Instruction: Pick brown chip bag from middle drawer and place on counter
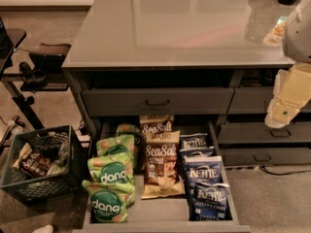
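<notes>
The middle drawer [158, 211] is pulled open below the counter [175, 23]. A row of brown chip bags lies down its middle; the front one [162, 165] shows white "Sea Salt" lettering, and another [156, 128] lies behind it. Green "dang" bags [111, 177] fill the left row and blue "Kettle" bags [204, 181] the right row. My gripper [278, 116] hangs from the cream arm at the right edge, in front of the right-hand drawers. It is above and to the right of the open drawer, well apart from the bags and holding nothing.
The shut top drawer [158, 101] sits just above the open one. Narrower shut drawers [265, 132] are on the right. A dark crate [41, 165] with snack bags stands on the floor at the left. One finger of my gripper is over the counter's right side.
</notes>
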{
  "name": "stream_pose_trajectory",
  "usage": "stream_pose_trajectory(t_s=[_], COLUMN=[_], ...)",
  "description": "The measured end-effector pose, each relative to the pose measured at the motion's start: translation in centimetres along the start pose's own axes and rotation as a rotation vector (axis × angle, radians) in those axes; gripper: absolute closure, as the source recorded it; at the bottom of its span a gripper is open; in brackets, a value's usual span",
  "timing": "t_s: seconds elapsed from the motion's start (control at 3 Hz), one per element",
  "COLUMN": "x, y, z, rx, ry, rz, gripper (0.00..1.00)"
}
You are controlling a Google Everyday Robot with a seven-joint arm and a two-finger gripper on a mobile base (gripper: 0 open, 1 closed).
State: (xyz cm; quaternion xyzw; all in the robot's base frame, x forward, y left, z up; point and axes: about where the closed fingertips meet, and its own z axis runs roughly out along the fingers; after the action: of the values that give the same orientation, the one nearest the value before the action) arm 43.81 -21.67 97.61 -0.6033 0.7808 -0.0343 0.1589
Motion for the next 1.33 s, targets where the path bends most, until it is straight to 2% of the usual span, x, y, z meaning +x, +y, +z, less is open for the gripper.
stream_pose_trajectory(t_s=[0.33, 0.67, 1.33], x=[0.0, 0.2, 2.2], y=[0.0, 0.4, 1.5], z=[0.0, 2.5, 14.2], rx=[0.0, 0.003, 0.009], ry=[0.0, -0.012, -0.027], rz=[0.0, 0.044, 0.124], gripper=[0.0, 0.0, 0.0])
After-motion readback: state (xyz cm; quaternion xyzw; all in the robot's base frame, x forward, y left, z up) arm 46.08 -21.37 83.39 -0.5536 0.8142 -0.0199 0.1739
